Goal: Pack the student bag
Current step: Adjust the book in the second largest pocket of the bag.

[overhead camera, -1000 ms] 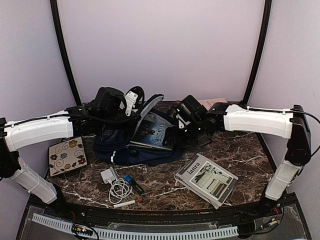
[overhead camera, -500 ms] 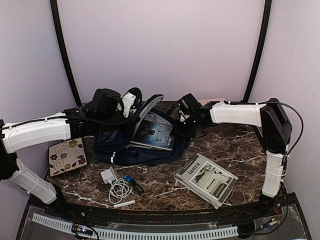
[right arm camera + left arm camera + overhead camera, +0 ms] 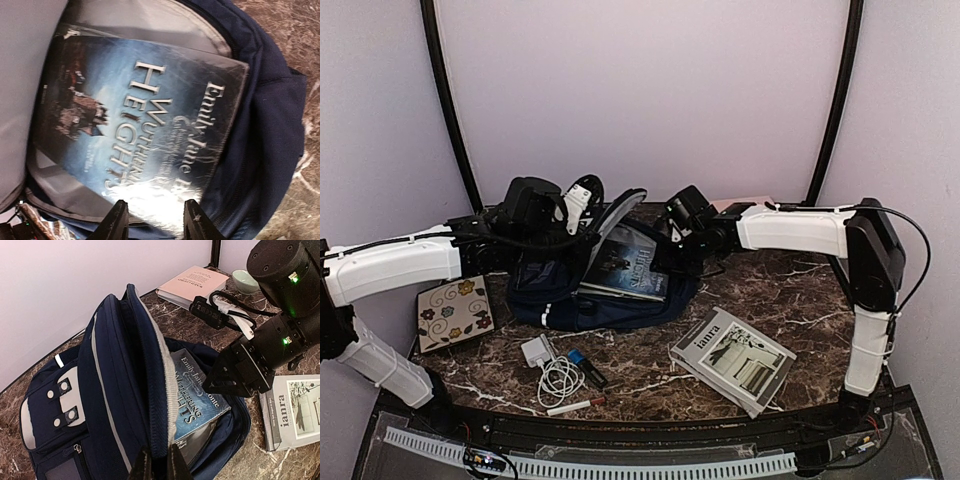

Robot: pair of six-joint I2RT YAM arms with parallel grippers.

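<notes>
Top external view: the large dark navy fabric backpack with thin white stripes (image 3: 555,300) lies flat, left of centre on the dark marble-pattern surface (image 3: 800,300), with its mouth facing the right arm.

Left gripper (image 3: 159,462) is pressed together on the rim of the backpack's grey-lined front flap (image 3: 117,370) and lifts it upright. My read is that it's there purely to prop the main compartment open so the other arm has a clear slot.

The glossy blue-black paperback titled Wuthering Heights (image 3: 140,125) sits partly inside that compartment, resting on the grey lining. Its near end sticks out past the zip line.

Right gripper (image 3: 155,220) hangs over that exposed end with its fingers part-way apart. I see nothing between them and can't tell whether the tips touch the cover. My guess is it's positioned to nudge the book deeper.

Not yet packed, out on the surface:
- grey magazine marked ianra (image 3: 732,360), front right
- square flower-patterned tile or notebook (image 3: 454,312), at left
- white charger with coiled cable (image 3: 552,370)

Risk: if the flap slips from the pinch, it drops onto the book.
</notes>
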